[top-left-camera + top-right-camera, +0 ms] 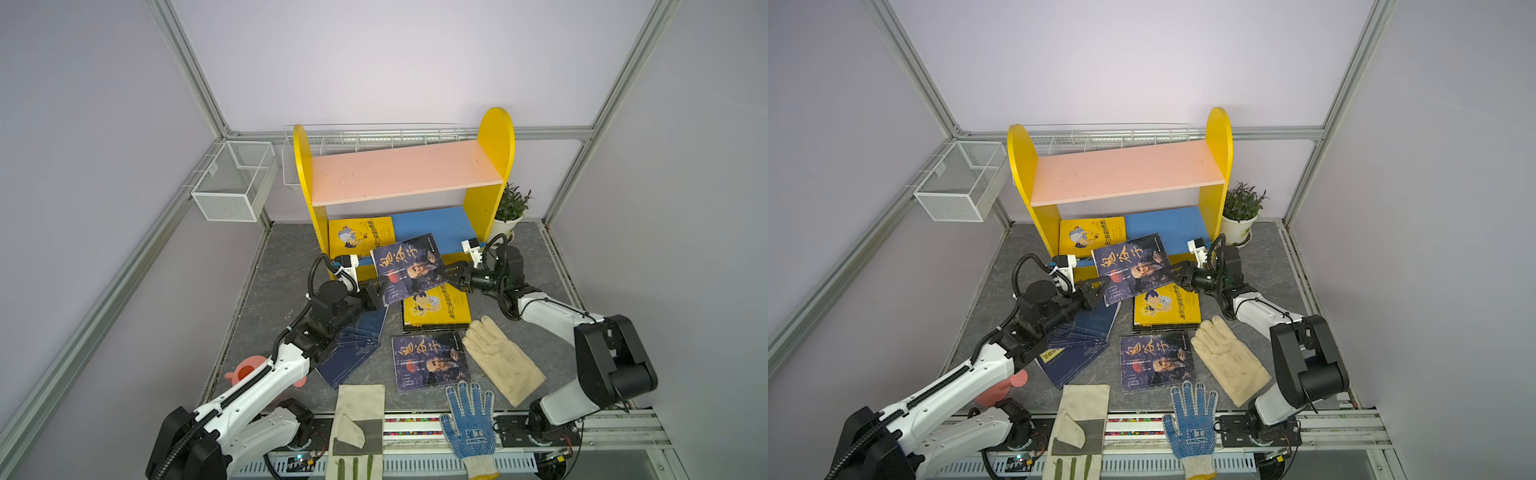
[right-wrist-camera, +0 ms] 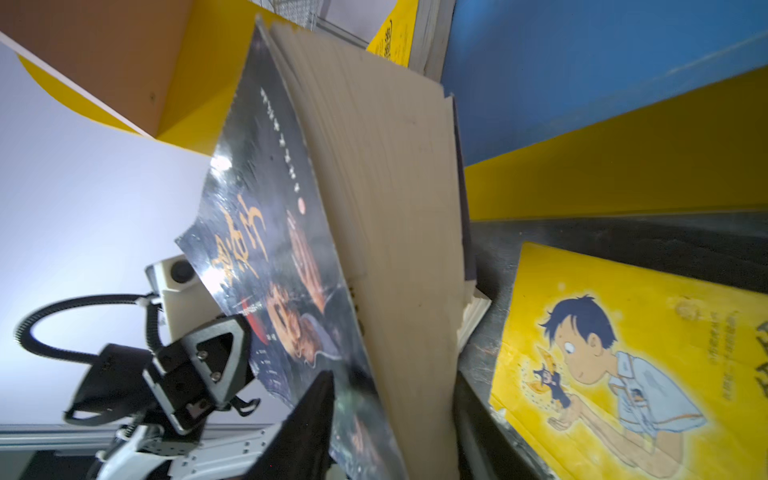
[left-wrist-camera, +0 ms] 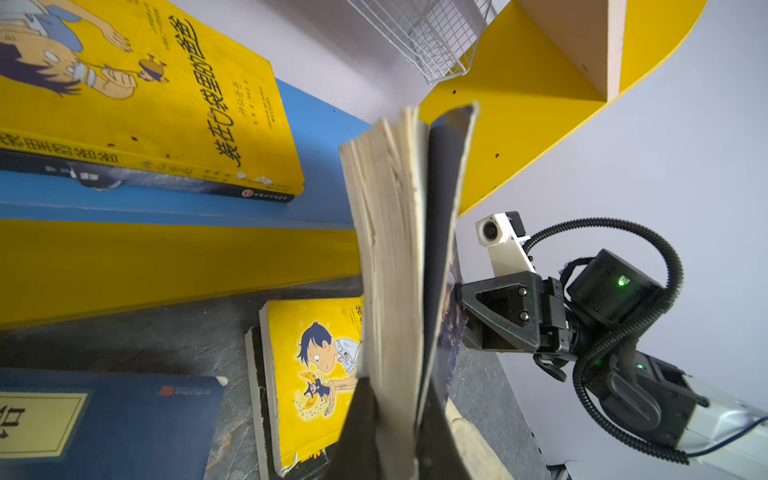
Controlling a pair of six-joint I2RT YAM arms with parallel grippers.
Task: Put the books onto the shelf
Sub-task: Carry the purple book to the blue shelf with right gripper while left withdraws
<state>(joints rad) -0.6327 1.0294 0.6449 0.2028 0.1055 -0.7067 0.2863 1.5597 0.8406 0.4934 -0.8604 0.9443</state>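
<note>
left wrist view alone shows black-spined book (image 3: 166,183) under yellow cartoon-cover book (image 3: 145,83) on yellow two-tier shelf (image 3: 166,266), left gripper (image 1: 381,294) clamped on dark purple-blue paperback (image 1: 409,266) tilted in air before shelf, right gripper (image 1: 452,274) at its far edge, grip unclear

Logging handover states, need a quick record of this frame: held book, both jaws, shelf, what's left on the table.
held book: dark cover, tilted, in the air before the shelf
left jaws: shut on one corner
right jaws: around the opposite edge; clamped or not, unclear
shelved book: yellow, flat on the blue board
on table: yellow book, dark book, navy books
</note>
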